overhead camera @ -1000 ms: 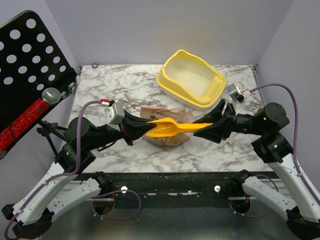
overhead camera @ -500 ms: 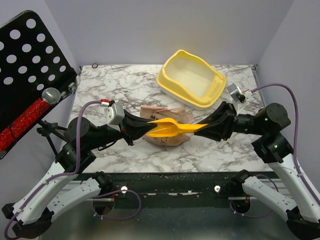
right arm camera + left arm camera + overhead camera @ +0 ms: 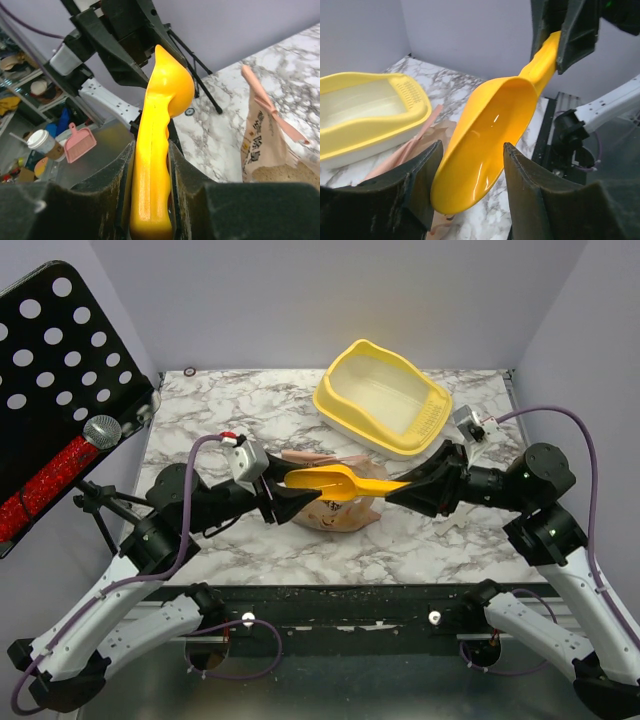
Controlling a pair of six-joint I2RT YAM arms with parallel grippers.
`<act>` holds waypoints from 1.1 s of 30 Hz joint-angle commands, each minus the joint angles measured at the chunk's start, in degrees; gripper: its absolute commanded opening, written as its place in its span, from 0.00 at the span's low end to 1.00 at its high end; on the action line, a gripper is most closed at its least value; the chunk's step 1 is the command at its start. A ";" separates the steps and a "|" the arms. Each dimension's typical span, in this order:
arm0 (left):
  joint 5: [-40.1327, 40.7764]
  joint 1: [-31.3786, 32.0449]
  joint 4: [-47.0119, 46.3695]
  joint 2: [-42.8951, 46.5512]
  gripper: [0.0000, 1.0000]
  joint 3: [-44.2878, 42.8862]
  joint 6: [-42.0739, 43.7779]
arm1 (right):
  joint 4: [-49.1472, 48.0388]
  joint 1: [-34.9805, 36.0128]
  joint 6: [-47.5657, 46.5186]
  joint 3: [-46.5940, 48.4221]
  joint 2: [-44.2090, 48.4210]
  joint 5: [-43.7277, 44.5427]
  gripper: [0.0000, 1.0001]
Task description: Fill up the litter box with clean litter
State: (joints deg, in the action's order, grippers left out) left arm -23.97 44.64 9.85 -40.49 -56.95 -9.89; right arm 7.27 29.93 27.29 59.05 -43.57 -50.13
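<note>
The pale-yellow litter box stands at the back right of the marble table, and shows at the left in the left wrist view. A yellow-orange scoop hangs level above the paper bag. My right gripper is shut on the scoop's handle. My left gripper is open, its fingers either side of the bowl, with a gap at the right finger. Clean litter shows as beige grains inside the bag. The scoop's bowl holds nothing.
A black perforated music stand with a microphone leans over the table's left edge. A small dark ring lies at the back left. Off the table, a pink dustpan and a paper cup sit below.
My left gripper has opened and let go of the scoop's bowl, and that arm has shifted right. My right gripper closed on the handle, and the scoop stayed at about the same height.
</note>
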 commanded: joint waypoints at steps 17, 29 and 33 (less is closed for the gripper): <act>8.77 0.01 16.16 -14.96 0.68 -14.68 35.45 | 31.66 0.13 -9.53 11.09 2.35 38.61 0.00; 4.29 -3.59 26.36 -30.17 0.71 -24.08 45.39 | 41.51 0.13 -9.88 13.64 6.74 42.04 0.00; 1.47 -5.79 27.50 -32.19 0.71 -24.88 46.28 | 43.71 0.13 -10.24 14.25 6.66 42.13 0.00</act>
State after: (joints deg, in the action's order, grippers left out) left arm -17.50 40.73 33.87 -71.90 -79.53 33.26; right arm 46.92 29.95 18.11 71.66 -37.08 -9.58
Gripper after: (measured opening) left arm 0.711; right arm 0.350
